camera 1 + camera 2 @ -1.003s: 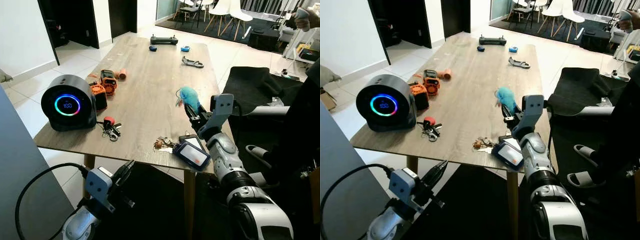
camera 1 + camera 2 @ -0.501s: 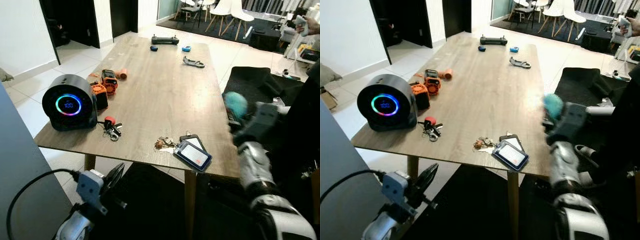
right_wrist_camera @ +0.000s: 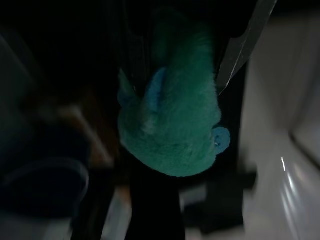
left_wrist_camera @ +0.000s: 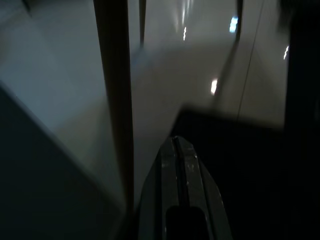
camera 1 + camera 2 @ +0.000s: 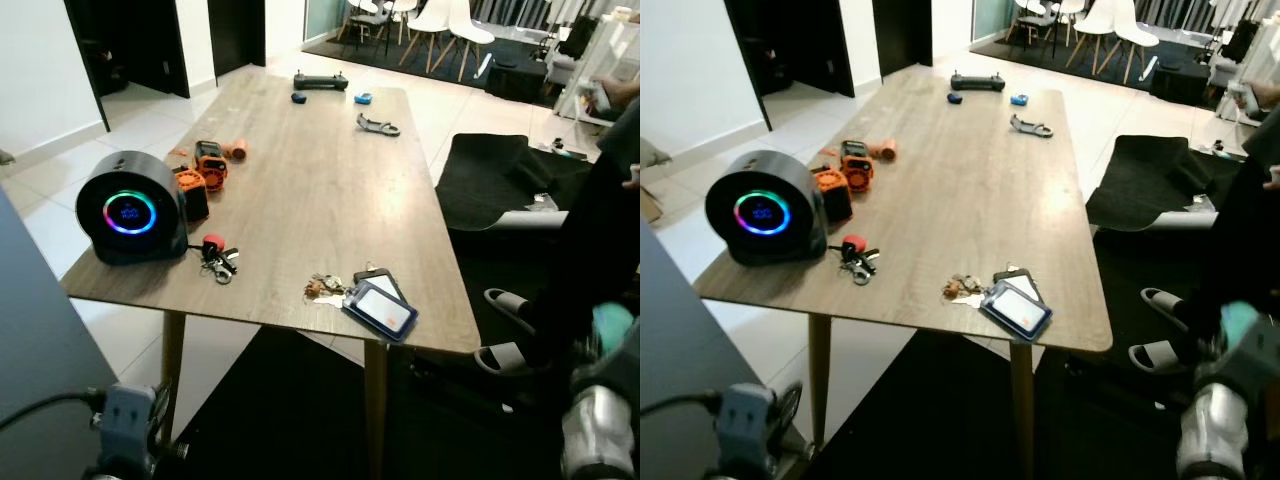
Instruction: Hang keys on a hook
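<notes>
A teal-blue fluffy keychain (image 3: 170,120) with metal keys sits between the fingers of my right gripper (image 5: 603,340), which is shut on it. That gripper hangs low at the far right, off the wooden table (image 5: 320,200) and below its top. My left gripper (image 4: 176,145) is shut with nothing in it and hangs under the table's near left corner beside a table leg (image 4: 116,100). On the tabletop lie a key bunch with a red tag (image 5: 215,262) and a second small key bunch (image 5: 325,287).
A round black speaker with a glowing ring (image 5: 130,208), orange gadgets (image 5: 210,162) and a card holder (image 5: 380,305) lie on the table. A person in black (image 5: 610,220) stands at the right near slippers (image 5: 505,300). A dark mat lies beyond.
My right arm swung from above the table out to the right and down, carrying the fluffy keychain. My left arm dropped lower. The camera view shifted a little.
</notes>
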Available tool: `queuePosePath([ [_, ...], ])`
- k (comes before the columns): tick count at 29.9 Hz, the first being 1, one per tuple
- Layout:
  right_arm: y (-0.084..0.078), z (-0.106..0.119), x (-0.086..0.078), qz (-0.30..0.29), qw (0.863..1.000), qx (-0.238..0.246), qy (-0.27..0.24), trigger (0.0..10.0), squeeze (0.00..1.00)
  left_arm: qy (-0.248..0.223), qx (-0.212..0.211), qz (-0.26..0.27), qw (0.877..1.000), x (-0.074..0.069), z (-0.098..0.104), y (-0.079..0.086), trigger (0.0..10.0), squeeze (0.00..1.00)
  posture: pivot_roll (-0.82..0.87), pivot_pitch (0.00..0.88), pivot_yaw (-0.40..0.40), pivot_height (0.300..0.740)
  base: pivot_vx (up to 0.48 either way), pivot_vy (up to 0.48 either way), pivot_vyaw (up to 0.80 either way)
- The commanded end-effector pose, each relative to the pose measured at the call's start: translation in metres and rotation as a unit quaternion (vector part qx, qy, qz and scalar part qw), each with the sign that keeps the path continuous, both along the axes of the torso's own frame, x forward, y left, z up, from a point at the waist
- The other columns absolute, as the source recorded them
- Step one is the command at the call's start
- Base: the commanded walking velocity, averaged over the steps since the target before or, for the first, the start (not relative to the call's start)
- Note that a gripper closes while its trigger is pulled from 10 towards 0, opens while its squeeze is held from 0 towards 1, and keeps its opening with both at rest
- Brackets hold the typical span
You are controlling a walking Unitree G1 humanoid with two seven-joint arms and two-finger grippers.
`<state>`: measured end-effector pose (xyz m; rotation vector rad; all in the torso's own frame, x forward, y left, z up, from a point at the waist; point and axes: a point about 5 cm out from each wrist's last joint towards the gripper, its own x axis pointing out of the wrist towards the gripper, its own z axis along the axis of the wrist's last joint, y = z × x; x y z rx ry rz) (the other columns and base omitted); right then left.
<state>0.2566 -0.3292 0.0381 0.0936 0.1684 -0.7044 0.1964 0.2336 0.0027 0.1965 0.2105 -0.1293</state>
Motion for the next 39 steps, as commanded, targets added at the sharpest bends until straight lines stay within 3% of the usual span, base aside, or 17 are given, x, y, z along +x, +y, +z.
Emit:
queuePosePath([
  [1, 0.009, -0.015, -0.005, 0.026, 0.999, 0.009, 0.044, 10.0, 0.0, 0.034, 0.018, -0.008, 0.999, -0.004, -0.01, -0.002, 10.0, 0.0, 0.09, 0.08, -0.071, 0.74, 0.0, 0.0, 0.0],
  [3, 0.025, -0.035, -0.012, 0.062, 0.993, 0.036, 0.089, 10.0, 0.0, 0.062, 0.026, -0.002, 0.998, -0.007, -0.019, -0.004, 10.0, 0.0, 0.09, 0.077, -0.069, 0.74, 0.0, 0.0, 0.0],
  [4, 0.042, -0.052, -0.018, 0.109, 0.983, 0.057, 0.136, 10.0, 0.0, 0.084, 0.035, 0.002, 0.996, -0.009, -0.027, -0.007, 10.0, 0.0, 0.09, 0.074, -0.069, 0.74, 0.0, 0.0, 0.0],
  [5, 0.042, -0.052, -0.018, 0.109, 0.983, 0.057, 0.136, 10.0, 0.0, 0.084, 0.035, 0.002, 0.996, -0.009, -0.027, -0.007, 10.0, 0.0, 0.09, 0.074, -0.069, 0.74, 0.0, 0.0, 0.0],
  [7, 0.072, -0.076, -0.031, 0.187, 0.958, 0.077, 0.203, 10.0, 0.0, 0.116, 0.047, 0.009, 0.992, -0.013, -0.039, -0.011, 10.0, 0.0, 0.09, 0.068, -0.069, 0.74, 0.0, 0.0, 0.0],
  [8, 0.072, -0.076, -0.031, 0.187, 0.958, 0.077, 0.203, 10.0, 0.0, 0.116, 0.047, 0.009, 0.992, -0.013, -0.039, -0.011, 10.0, 0.0, 0.09, 0.068, -0.069, 0.74, 0.0, 0.0, 0.0],
  [9, 0.084, -0.084, -0.036, 0.217, 0.946, 0.08, 0.226, 10.0, 0.0, 0.128, 0.049, 0.012, 0.991, -0.015, -0.043, -0.013, 10.0, 0.0, 0.09, 0.068, -0.069, 0.74, 0.0, 0.0, 0.0],
  [10, 0.106, -0.097, -0.047, 0.271, 0.923, 0.075, 0.261, 10.0, 0.0, 0.138, 0.038, 0.014, 0.99, -0.018, -0.05, -0.021, 10.0, 0.0, 0.1, 0.065, -0.07, 0.74, 0.0, 0.0, 0.0],
  [14, 0.122, -0.107, -0.056, 0.318, 0.898, 0.065, 0.296, 10.0, 0.0, 0.114, -0.014, -0.002, 0.993, -0.018, -0.048, -0.035, 10.0, 0.0, 0.09, 0.066, -0.067, 0.74, 0.0, 0.0, 0.0],
  [17, 0.135, -0.111, -0.061, 0.363, 0.876, 0.075, 0.308, 10.0, 0.0, 0.104, -0.026, -0.032, 0.994, -0.016, -0.046, -0.043, 10.0, 0.0, 0.1, 0.069, -0.069, 0.74, 0.0, 0.0, 0.0],
  [21, 0.138, -0.11, -0.059, 0.379, 0.872, 0.058, 0.306, 10.0, 0.0, 0.112, -0.025, -0.03, 0.993, -0.014, -0.048, -0.043, 10.0, 0.0, 0.1, 0.07, -0.073, 0.74, 0.0, 0.0, 0.0],
  [28, 0.144, -0.109, -0.057, 0.402, 0.861, 0.028, 0.31, 10.0, 0.0, 0.109, -0.046, 0.026, 0.993, -0.008, -0.049, -0.036, 10.0, 0.0, 0.1, 0.071, -0.069, 0.74, 0.0, 0.0, 0.0],
  [39, 0.146, -0.109, -0.055, 0.4, 0.862, 0.022, 0.311, 10.0, 0.0, 0.12, -0.039, 0.029, 0.992, -0.006, -0.052, -0.038, 10.0, 0.0, 0.1, 0.068, -0.067, 0.74, 0.0, 0.0, 0.78],
])
